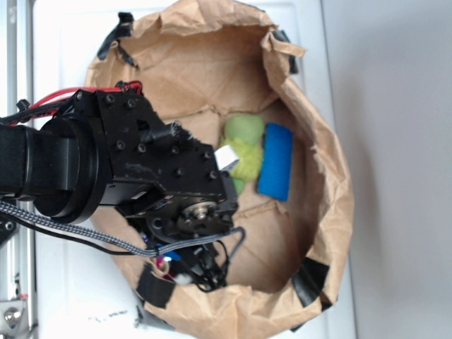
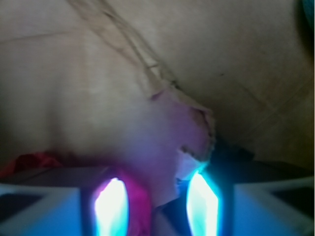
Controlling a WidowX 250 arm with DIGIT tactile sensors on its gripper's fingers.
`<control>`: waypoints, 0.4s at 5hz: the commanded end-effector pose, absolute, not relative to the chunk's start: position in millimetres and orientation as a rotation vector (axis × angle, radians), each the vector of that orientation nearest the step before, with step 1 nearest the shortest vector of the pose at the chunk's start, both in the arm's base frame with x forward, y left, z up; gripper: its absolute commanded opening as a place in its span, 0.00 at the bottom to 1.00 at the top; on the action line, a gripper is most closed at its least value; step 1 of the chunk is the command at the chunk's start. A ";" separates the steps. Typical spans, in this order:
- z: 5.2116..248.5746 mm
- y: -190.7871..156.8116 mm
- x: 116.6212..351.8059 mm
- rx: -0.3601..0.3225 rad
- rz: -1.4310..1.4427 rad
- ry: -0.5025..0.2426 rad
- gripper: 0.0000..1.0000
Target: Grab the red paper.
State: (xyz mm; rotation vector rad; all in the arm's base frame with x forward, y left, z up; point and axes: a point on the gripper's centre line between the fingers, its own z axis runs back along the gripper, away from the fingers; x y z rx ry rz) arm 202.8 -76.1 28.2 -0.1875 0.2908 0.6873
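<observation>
1. Exterior view first: the black arm (image 1: pixel 120 162) is parked over the left half of a crumpled brown paper bag (image 1: pixel 332 191) that's been rolled down into a bowl shape, so whatever the gripper is doing is hidden under the arm's own body. From this angle you can't see the fingers at all.

2. Wrist view has the useful bit. The gripper (image 2: pixel 156 206) shows two glowing fingertips (image 2: pixel 203 206) at the bottom of the frame with a gap between them, so I'd call the jaws parted, not clamped on anything. A torn flap of bag paper sits in that gap.

3. The red paper (image 2: pixel 34 161) is a blurry red lump low on the left of the wrist view, running from left of the left fingertip behind it and into the gap. Looks like it's lying on the bag floor, though it's too fuzzy to be sure.

4. Elsewhere in the bag: a green soft thing (image 1: pixel 244 152) and a blue block (image 1: pixel 275 162) sit touching each other, right of the arm, well away from where the gripper points.

5. Room to move: bag walls rise all around, and the torn flap is close in front. My guess is the gripper needs to shift left to straddle the red wad, and could snag bag paper instead.
</observation>
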 end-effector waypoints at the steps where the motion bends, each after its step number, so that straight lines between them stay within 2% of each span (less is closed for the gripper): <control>1: 48.1 -58.1 201.0 -0.237 0.643 0.283 0.00; 2: 74.5 -52.4 212.8 -0.306 0.667 0.246 0.00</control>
